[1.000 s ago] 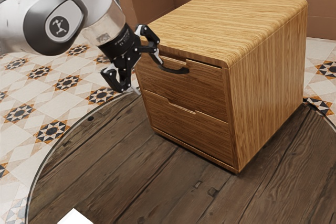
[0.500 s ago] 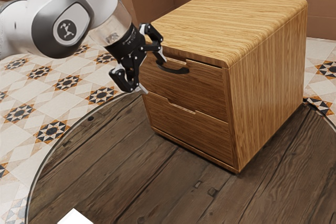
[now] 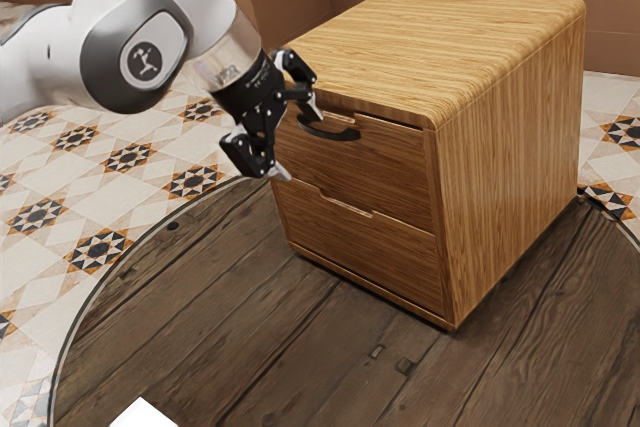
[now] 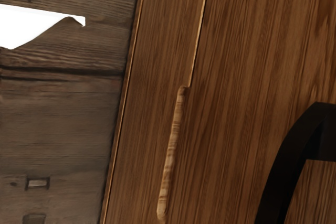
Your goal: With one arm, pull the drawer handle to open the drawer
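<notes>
End effector (image 3: 284,129), fingers spread, hangs by the handle (image 3: 328,132) at the edge of the shut top drawer (image 3: 380,165)

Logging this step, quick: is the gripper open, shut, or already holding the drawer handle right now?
Gripper: open, its fingers spread beside the left end of the black drawer handle, not clamped on it.
</notes>
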